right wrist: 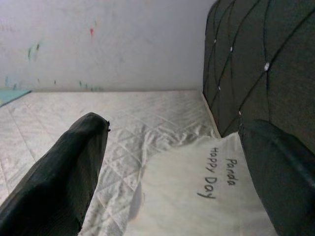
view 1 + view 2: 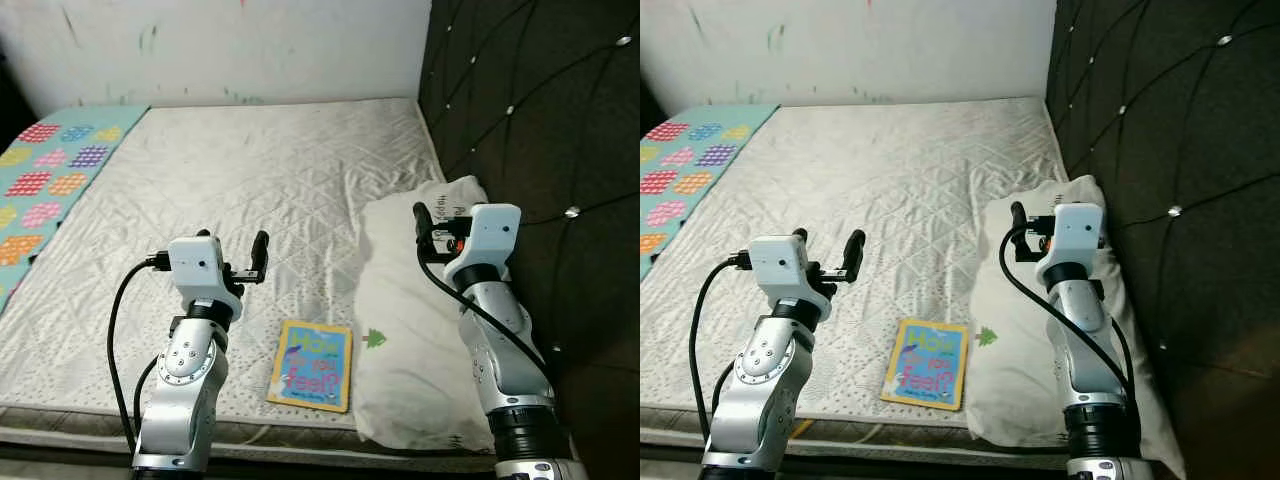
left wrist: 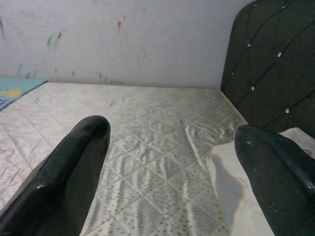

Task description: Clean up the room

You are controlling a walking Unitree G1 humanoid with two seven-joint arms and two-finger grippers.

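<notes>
A bare quilted mattress [image 2: 250,180] fills the space in front of the robot, pushed against a white wall [image 2: 230,45] marked with faint colour smudges, with a dark tufted headboard [image 2: 540,110] along its right side. At the far left lies a teal blanket [image 2: 50,180] with coloured patches. A white pillow [image 2: 410,330] rests along the headboard side, and the right wrist view picks out lettering on it — "Panda" and "Happy Day" — which the head views leave too small to read.

A picture book [image 2: 311,365] with a blue and yellow cover lies flat near the mattress's front edge, just beside the pillow. It sits between the two arms, below and to the right of the left gripper [image 2: 258,255] and well apart from both.

The left gripper hovers over the mattress, fingers spread wide and holding nothing. The right gripper [image 2: 424,225] hangs above the pillow, likewise spread and empty — its wrist view shows the pillow between its fingers [image 1: 64,177].
</notes>
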